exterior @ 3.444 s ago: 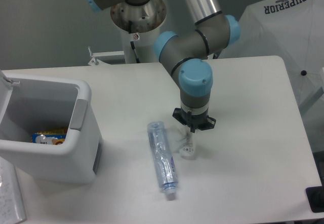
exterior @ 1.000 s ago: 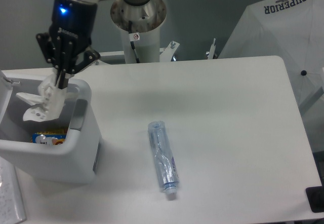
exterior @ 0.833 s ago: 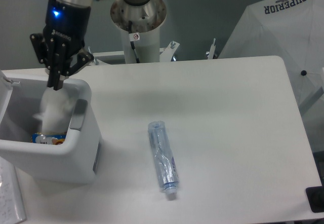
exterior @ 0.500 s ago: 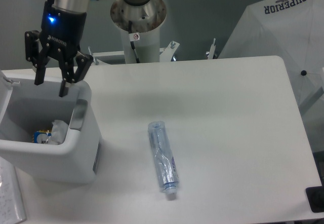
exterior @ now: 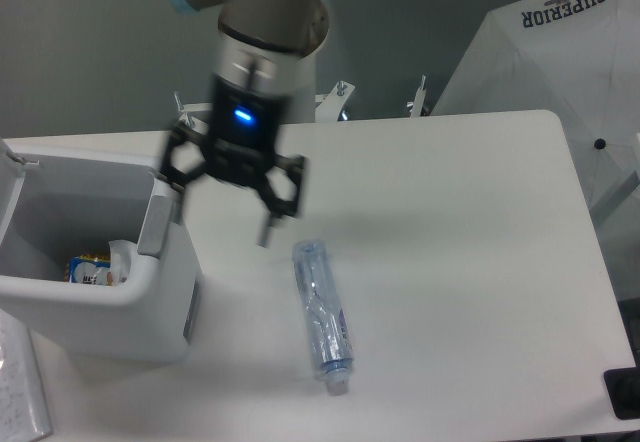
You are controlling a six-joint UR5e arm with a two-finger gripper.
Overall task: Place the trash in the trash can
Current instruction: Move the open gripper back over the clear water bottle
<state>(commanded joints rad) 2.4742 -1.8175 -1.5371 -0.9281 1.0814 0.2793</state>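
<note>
The squashed bottle (exterior: 321, 314) lies on the worktop (exterior: 450, 262) just below and beside the spread, empty fingers (exterior: 268, 227), pointing down, the trash can (exterior: 90, 252) at their other side.

Robotics lab or test cell. My arm's round base (exterior: 275, 37) is mounted behind a plain white worktop (exterior: 450, 262), against a bare grey wall (exterior: 80, 52). A white cover printed "SUPERIOR" (exterior: 560, 42) stands at right. No household furnishings visible; staged, sparse setup.
</note>
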